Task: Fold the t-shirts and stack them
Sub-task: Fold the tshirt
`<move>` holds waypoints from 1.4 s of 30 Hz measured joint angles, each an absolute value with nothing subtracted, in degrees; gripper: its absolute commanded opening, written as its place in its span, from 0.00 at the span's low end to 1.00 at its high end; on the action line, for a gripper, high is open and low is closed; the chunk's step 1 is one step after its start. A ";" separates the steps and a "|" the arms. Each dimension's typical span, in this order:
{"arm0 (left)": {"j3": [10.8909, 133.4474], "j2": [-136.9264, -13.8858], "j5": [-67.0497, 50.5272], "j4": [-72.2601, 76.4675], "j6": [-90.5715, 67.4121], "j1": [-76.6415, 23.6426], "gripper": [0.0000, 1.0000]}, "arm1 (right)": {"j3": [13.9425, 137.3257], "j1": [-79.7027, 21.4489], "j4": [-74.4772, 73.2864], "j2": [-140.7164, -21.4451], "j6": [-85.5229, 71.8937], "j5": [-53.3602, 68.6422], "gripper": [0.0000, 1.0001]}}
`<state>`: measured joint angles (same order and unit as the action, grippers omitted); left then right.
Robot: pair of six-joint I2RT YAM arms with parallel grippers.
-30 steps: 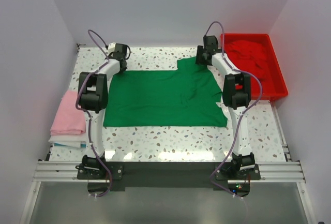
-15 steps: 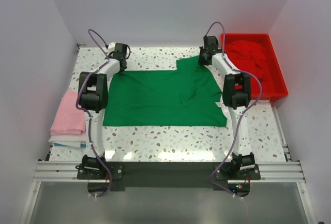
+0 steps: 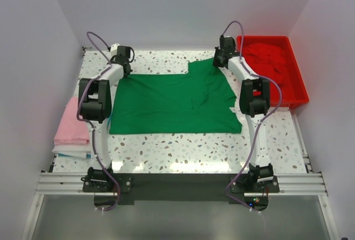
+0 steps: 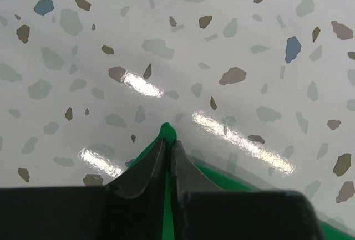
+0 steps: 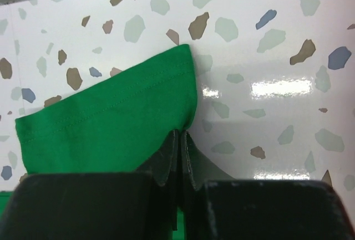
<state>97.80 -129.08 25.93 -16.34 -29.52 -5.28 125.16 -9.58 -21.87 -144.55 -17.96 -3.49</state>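
Note:
A bright green t-shirt (image 3: 175,102) lies spread flat across the middle of the table. At its far left corner my left gripper (image 3: 123,65) (image 4: 168,140) is shut on the cloth, a green tip (image 4: 167,131) poking out past the fingertips. My right gripper (image 3: 217,61) (image 5: 181,134) is shut on the edge of the green sleeve (image 5: 116,123) at the far right. A folded pink t-shirt (image 3: 72,122) rests on a small stack at the left edge. The red t-shirt (image 3: 270,60) lies crumpled in the tray.
A rigid red plastic tray (image 3: 301,86) stands at the back right. Under the pink shirt lie white and pale blue folded cloths (image 3: 72,152). White walls close in the table on three sides.
Both grippers have closed on the green shirt. The left arm has shifted slightly left and back, drawing its corner outward.

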 measured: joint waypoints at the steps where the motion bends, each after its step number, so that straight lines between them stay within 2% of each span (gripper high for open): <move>1: 97.14 -128.53 25.67 -15.75 -29.54 -5.06 0.00 | 125.05 -9.56 -21.71 -144.29 -18.00 -3.46 0.00; 15: 92.01 -125.43 20.86 -10.70 -31.33 -2.90 0.00 | 115.09 -8.78 -17.10 -132.60 -19.62 -0.91 0.00; 30: 83.42 -116.75 19.73 -10.28 -36.80 -2.26 0.00 | 90.76 -8.60 -12.73 -114.21 -23.16 -0.25 0.00; 42: 70.74 -104.64 20.80 -12.71 -42.76 -2.26 0.00 | 71.79 -8.93 -9.76 -96.53 -24.91 1.15 0.00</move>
<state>70.74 -104.64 20.80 -12.71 -42.76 -2.26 71.79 -8.93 -9.76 -96.53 -24.91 1.15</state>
